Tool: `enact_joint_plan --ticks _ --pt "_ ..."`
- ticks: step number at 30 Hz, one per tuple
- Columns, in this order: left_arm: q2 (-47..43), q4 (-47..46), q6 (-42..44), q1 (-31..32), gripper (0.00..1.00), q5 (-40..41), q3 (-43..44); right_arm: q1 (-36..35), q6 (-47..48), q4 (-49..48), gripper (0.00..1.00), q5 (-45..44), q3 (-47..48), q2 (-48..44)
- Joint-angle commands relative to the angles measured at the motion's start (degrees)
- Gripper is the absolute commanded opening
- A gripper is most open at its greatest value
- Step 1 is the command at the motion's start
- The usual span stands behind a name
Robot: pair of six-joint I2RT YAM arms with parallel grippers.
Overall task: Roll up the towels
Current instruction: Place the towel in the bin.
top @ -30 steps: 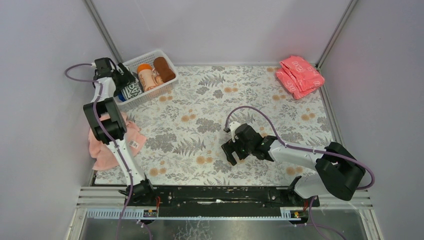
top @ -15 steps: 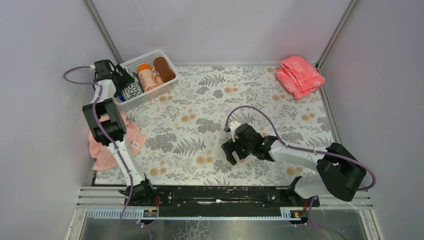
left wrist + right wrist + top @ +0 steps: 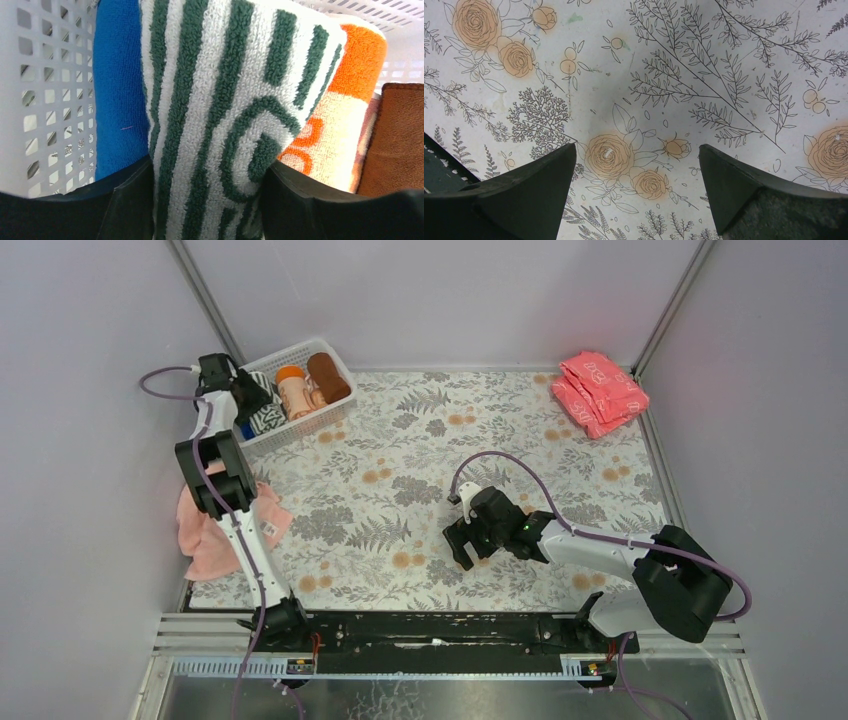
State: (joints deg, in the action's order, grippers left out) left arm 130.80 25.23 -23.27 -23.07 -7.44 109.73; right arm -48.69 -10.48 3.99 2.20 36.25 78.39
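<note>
Green-and-white striped towel [image 3: 215, 115], rolled, stands in the basket [image 3: 50, 75] between a blue roll [image 3: 117, 85] and an orange roll [image 3: 345, 100], the left gripper [image 3: 207, 189] pinching its sides. The right gripper [image 3: 635, 150] hangs wide above the table [image 3: 724, 50]. A loose pinch may unroll it or snag neighbours.

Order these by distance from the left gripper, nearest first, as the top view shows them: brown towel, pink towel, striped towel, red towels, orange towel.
From the left gripper:
1. Striped towel, between its fingers, in the basket.
2. Orange towel, beside it in the basket.
3. Brown towel, at the basket's right end.
4. Pink towel, left edge, near side.
5. Red towels, far right corner.
</note>
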Motion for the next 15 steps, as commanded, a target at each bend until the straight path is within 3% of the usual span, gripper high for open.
enact_joint_plan --ticks 1,8,15 --pt "6.72 9.82 0.93 0.88 0.66 6.27 1.13 0.54 -0.02 -0.96 1.00 -0.22 0.48 -0.30" --pt "-3.50 1.10 -0.56 0.85 0.87 6.37 -6.88 0.58 -0.14 -1.04 1.00 -0.17 0.33 -0.69" --pt "-12.05 -7.66 -1.20 0.87 0.96 6.54 -14.77 0.57 -0.31 -1.00 1.00 0.03 -0.01 -1.47"
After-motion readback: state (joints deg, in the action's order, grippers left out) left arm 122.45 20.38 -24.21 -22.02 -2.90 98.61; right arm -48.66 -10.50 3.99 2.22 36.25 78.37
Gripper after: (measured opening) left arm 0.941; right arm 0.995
